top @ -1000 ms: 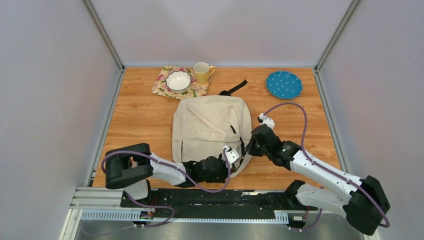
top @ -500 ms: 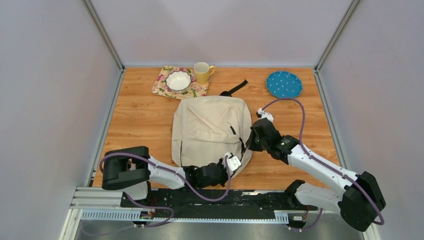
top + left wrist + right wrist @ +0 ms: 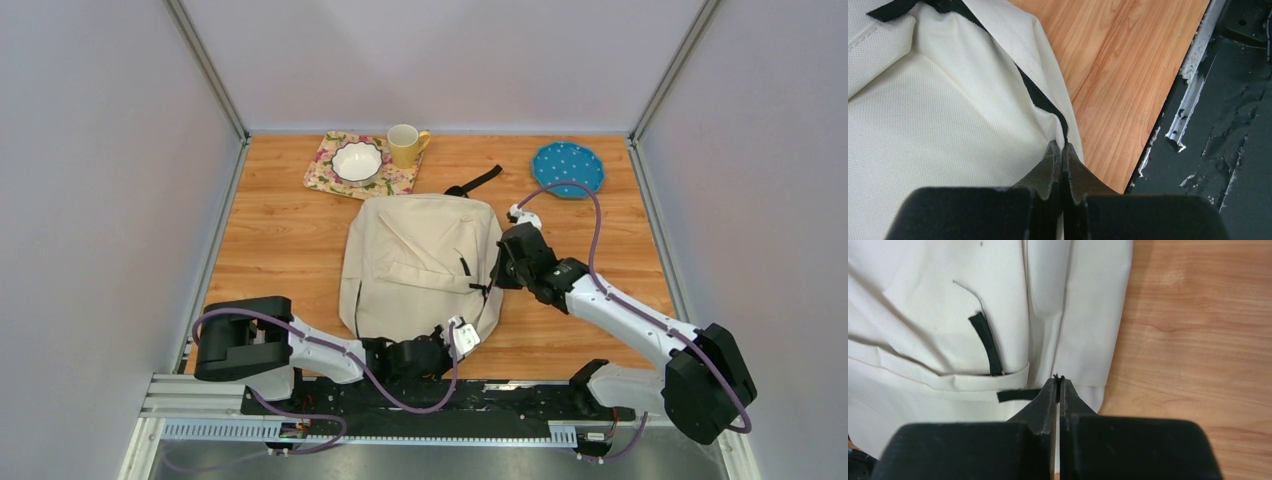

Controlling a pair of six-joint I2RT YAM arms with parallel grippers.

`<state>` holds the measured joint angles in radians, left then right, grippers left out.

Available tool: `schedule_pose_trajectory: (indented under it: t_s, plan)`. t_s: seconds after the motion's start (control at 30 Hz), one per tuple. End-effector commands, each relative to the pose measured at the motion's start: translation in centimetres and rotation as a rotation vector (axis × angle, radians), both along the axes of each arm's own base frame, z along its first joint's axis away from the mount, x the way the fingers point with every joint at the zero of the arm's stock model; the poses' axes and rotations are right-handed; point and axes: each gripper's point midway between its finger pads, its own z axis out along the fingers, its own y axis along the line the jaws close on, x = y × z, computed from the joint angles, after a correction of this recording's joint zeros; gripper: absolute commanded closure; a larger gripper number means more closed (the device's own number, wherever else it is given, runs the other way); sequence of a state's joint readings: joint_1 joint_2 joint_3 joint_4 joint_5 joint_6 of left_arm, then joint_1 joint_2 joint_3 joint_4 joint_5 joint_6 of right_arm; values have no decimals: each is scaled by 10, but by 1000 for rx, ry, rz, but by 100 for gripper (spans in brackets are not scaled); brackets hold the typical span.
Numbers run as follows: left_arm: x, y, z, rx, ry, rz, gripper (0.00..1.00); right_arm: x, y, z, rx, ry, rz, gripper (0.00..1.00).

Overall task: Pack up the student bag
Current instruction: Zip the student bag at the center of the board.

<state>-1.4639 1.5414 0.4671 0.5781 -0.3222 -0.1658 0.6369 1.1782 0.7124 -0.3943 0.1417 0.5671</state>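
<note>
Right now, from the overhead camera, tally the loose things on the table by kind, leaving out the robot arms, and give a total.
student bag: 1
white bowl: 1
yellow mug: 1
blue plate: 1
floral mat: 1
Total: 5

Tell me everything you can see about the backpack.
The backpack is cream woven fabric with black straps, trim and a front pocket. It lies flat, front up, on the wooden table, top strap toward the far edge. The left end effector pinches black trim at its near corner; the right end effector is shut on its right edge.
</note>
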Motion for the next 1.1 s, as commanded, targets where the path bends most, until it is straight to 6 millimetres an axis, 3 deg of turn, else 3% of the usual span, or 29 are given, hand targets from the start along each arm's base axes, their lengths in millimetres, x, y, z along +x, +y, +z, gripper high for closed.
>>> schedule_pose_trajectory:
  t_s: [0.0, 0.07, 0.2, 0.23, 0.3, 0.33, 0.4, 0.47, 0.5, 0.57, 0.6, 0.7, 0.93, 1.07]
  plan:
    - [-48, 40, -51, 200, 131, -139, 100, 77, -9, 80, 71, -321, -171, 100]
    - [-47, 40, -48, 191, 128, -136, 100, 80, -12, 80, 63, -327, -181, 100]
    - [-37, 40, -41, 178, 100, -82, 99, 68, 5, 78, 114, -283, -73, 100]
    - [-35, 40, -38, 180, 92, -72, 77, 60, 12, 76, 141, -257, -27, 98]
    - [-28, 36, -26, 164, 61, -56, 58, 45, 13, 60, 149, -200, 7, 82]
    - [-26, 37, -23, 168, 51, -47, 46, 38, 14, 61, 168, -193, 16, 67]
    - [-17, 34, -3, 132, 13, -17, 37, 25, 6, 45, 171, -154, -12, 52]
    - [-9, 36, 8, 122, -1, 4, 27, 18, -2, 48, 196, -164, -45, 45]
    - [-8, 33, 24, 77, -3, 2, 26, 12, -5, 42, 204, -144, -63, 41]
    - [-2, 37, 36, 52, -1, 19, 26, 6, -10, 47, 232, -159, -88, 39]
    - [7, 40, 51, 12, -5, 48, 26, 3, -12, 50, 260, -158, -116, 39]
    - [29, 58, 70, -31, 9, 133, 25, -6, -18, 43, 278, -134, -151, 38]
    - [62, 101, 92, -89, 157, 283, 23, -24, -9, 19, 387, -28, -177, 38]
    - [76, 102, 120, -173, 203, 340, 18, -30, -2, 15, 460, -2, -182, 38]
